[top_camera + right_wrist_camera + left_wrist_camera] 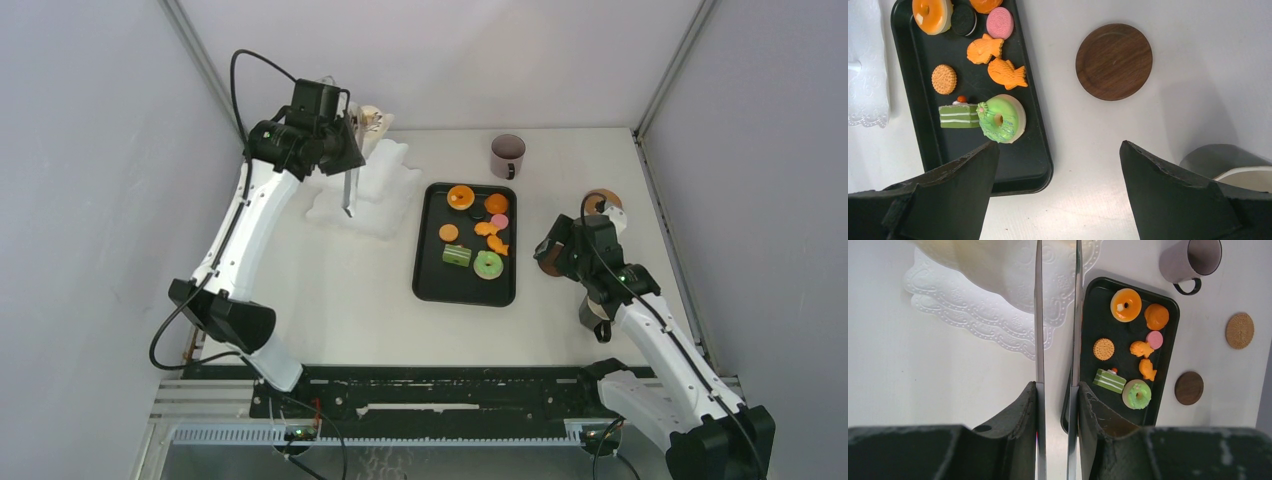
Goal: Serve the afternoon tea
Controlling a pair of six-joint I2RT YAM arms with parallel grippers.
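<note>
Several toy pastries lie on the black tray (430,280): an orange doughnut (461,196), a green doughnut (488,265), a green cake (457,256), cookies and fish shapes. One grey-mauve mug (507,155) stands behind the tray. A second mug (1228,160) shows at the lower right of the right wrist view. My left gripper (345,150) is shut on metal tongs (1039,315) and holds them above the white stand (365,185). My right gripper (1059,145) is open and empty over the table, right of the tray's near corner (1013,165).
A dark wooden coaster (1114,61) lies right of the tray, under my right gripper in the top view. A cork coaster (1239,331) lies behind it. Grey walls close in the table on three sides.
</note>
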